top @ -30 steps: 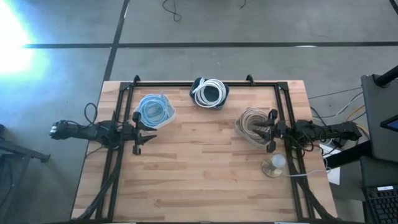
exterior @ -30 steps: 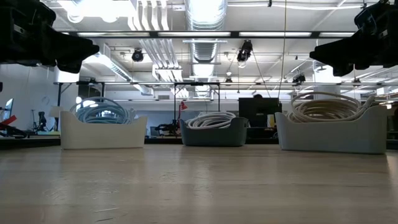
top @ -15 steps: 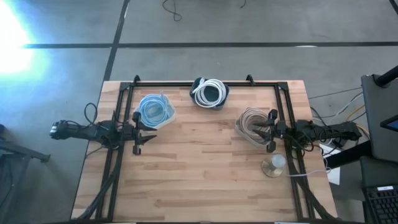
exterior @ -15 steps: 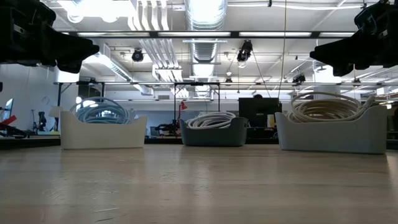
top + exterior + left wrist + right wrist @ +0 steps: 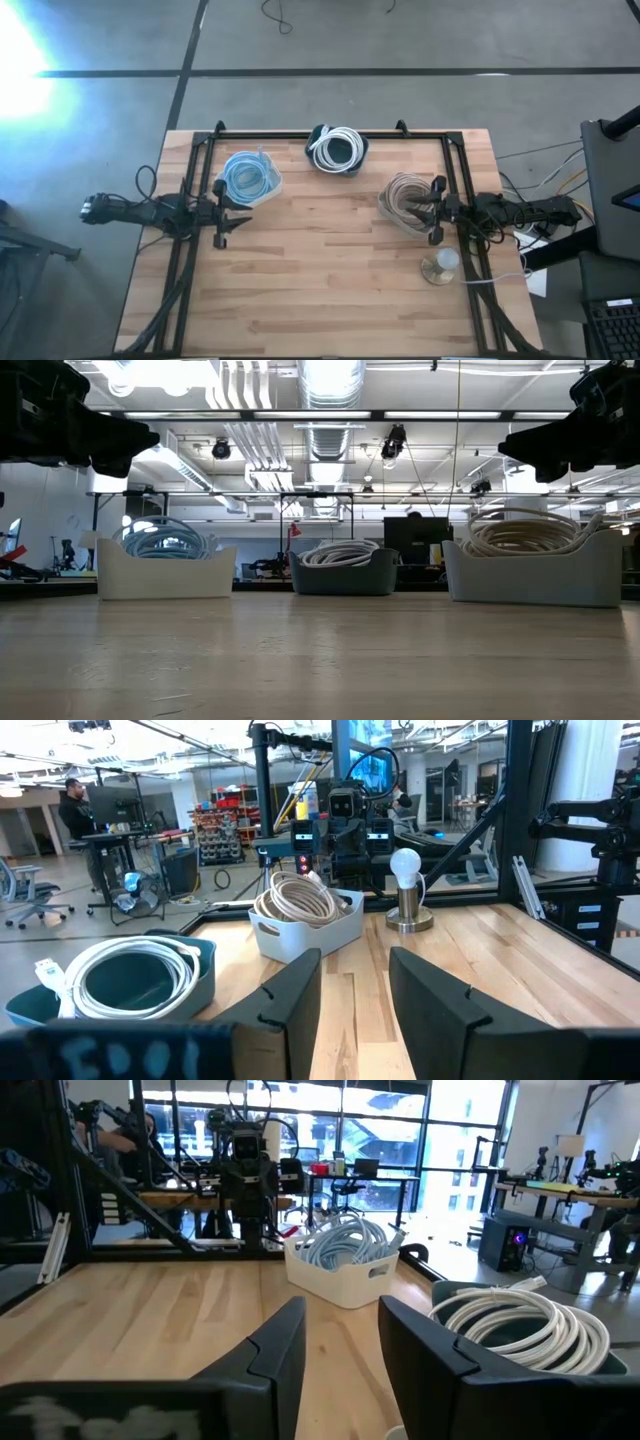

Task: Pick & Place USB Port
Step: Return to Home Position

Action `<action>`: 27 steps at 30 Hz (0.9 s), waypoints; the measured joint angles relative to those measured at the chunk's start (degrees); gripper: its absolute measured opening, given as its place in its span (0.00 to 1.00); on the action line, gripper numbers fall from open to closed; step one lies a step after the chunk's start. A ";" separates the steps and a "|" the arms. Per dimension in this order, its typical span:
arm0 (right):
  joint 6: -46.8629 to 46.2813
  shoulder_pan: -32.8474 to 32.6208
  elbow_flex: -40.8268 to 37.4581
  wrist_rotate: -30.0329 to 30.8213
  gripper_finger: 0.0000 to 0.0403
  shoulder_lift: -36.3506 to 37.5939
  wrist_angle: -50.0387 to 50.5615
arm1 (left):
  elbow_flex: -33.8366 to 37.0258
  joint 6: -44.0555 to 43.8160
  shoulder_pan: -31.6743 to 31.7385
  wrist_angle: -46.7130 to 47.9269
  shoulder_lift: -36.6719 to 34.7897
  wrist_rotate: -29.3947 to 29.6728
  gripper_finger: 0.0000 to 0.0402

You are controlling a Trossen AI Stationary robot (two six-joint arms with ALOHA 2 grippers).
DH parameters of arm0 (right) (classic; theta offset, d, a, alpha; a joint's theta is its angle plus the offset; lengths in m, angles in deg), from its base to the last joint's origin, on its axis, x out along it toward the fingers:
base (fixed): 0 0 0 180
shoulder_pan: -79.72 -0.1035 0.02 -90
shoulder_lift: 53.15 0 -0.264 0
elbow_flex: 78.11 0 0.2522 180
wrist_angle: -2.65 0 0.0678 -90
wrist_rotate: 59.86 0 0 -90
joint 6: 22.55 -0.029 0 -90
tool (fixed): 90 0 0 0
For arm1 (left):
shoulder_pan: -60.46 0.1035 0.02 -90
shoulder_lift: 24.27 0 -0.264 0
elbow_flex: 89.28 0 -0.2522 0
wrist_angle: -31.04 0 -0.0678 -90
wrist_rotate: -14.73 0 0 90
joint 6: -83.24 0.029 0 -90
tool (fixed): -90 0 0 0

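Nothing had moved since the earlier pictures: both arms and all three bins stood exactly as before. On the high view the left gripper hung at the left side of the table, just beside the white bin with the blue cables. The right gripper hung at the right side, its fingers over the pale gray bin. Each wrist view showed its own two fingers spread apart with bare wood between them, so both claws were released and held nothing. The brown cables lay coiled inside the pale gray bin. At the far middle of the table stood a dark bin with a coiled white cable. A light bulb on a round base stood near the right edge, close to the pale gray bin.
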 joint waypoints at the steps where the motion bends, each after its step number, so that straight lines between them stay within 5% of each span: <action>1: 0.00 0.00 0.00 0.00 0.31 0.00 0.01 | 0.00 0.01 0.00 0.00 0.00 0.00 0.34; 27: 0.00 0.00 0.00 0.00 0.27 0.00 0.01 | 0.00 0.01 0.02 0.00 0.00 0.00 0.34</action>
